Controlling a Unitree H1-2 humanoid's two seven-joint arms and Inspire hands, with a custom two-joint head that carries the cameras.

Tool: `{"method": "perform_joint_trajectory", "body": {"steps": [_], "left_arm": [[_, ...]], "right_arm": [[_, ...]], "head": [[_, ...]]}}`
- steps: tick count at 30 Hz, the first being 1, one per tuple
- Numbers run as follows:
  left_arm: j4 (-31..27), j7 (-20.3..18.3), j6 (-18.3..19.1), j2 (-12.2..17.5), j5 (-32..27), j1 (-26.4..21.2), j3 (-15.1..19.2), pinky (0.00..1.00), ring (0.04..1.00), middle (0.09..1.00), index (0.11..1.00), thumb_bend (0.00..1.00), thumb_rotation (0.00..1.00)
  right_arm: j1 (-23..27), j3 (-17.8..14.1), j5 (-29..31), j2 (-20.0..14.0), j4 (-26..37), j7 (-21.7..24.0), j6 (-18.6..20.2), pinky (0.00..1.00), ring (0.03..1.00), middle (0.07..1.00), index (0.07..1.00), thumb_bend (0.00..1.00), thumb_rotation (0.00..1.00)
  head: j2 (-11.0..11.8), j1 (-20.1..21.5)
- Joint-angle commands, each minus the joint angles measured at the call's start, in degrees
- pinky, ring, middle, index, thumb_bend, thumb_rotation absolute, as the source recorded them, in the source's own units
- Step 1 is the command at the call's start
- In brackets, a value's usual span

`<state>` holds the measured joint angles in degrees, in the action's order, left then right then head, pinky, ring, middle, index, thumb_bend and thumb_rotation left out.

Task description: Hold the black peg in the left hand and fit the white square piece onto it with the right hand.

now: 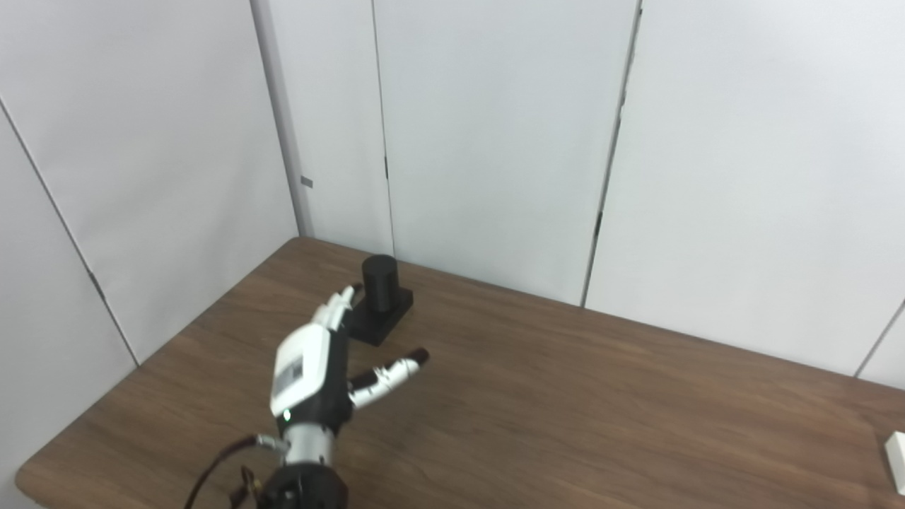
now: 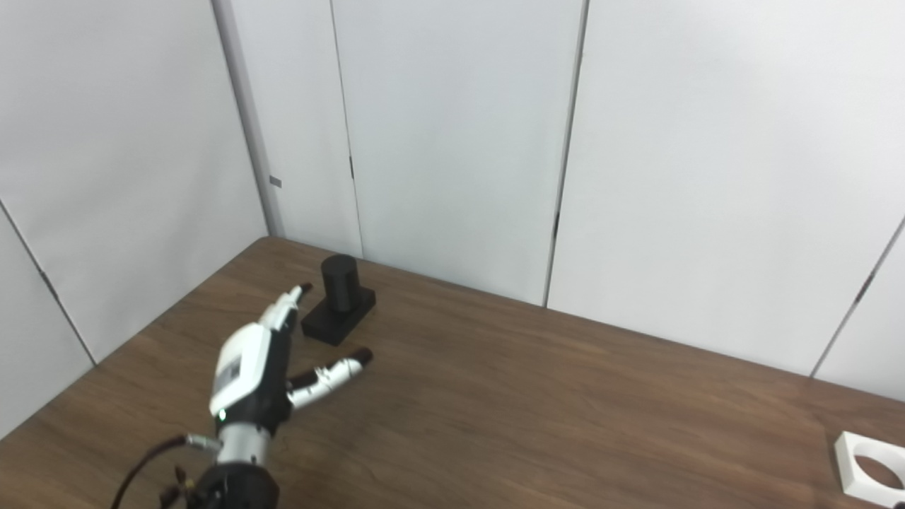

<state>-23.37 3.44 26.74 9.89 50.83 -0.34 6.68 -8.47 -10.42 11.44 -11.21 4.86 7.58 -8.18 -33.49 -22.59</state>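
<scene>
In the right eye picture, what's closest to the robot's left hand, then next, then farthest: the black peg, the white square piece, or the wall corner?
From the left hand:
1. Black peg, just beyond the fingertips.
2. Wall corner, behind the peg.
3. White square piece, far right table edge.

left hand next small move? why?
Probably ease the left hand forward to the black peg and close on it. The hand is open, fingers spread just short of the peg, which stands untouched on the table. The white square piece lies far right; no right hand in view.
</scene>
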Motion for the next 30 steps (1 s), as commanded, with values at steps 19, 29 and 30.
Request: {"method": "perform_joint_trajectory", "body": {"steps": [19, 29, 30], "left_arm": [[16.88, -1.66, 0.13, 8.14, 11.12, -10.13, 2.85, 0.89, 0.922, 0.913, 0.805, 0.85, 0.63], [25.81, -3.44, 0.16, 9.52, 13.05, -15.52, 1.50, 0.91, 0.922, 0.910, 0.810, 0.88, 0.65], [26.33, -3.58, 0.16, 9.61, 13.15, -15.79, 1.29, 0.91, 0.922, 0.909, 0.813, 0.89, 0.66]], "right_arm": [[-2.60, 0.53, -0.14, 1.47, -0.85, -0.55, -0.49, 1.00, 1.000, 0.995, 1.000, 0.84, 1.00], [-2.74, 0.35, -0.26, 1.51, -0.72, -0.58, -0.54, 1.00, 1.000, 0.983, 0.996, 0.85, 1.00], [-2.73, 0.31, -0.37, 1.54, -0.74, -0.67, -0.63, 1.00, 1.000, 0.978, 0.990, 0.84, 1.00]], "head": [[-0.64, 0.51], [-0.91, 0.55], [-0.91, 0.55]]}}
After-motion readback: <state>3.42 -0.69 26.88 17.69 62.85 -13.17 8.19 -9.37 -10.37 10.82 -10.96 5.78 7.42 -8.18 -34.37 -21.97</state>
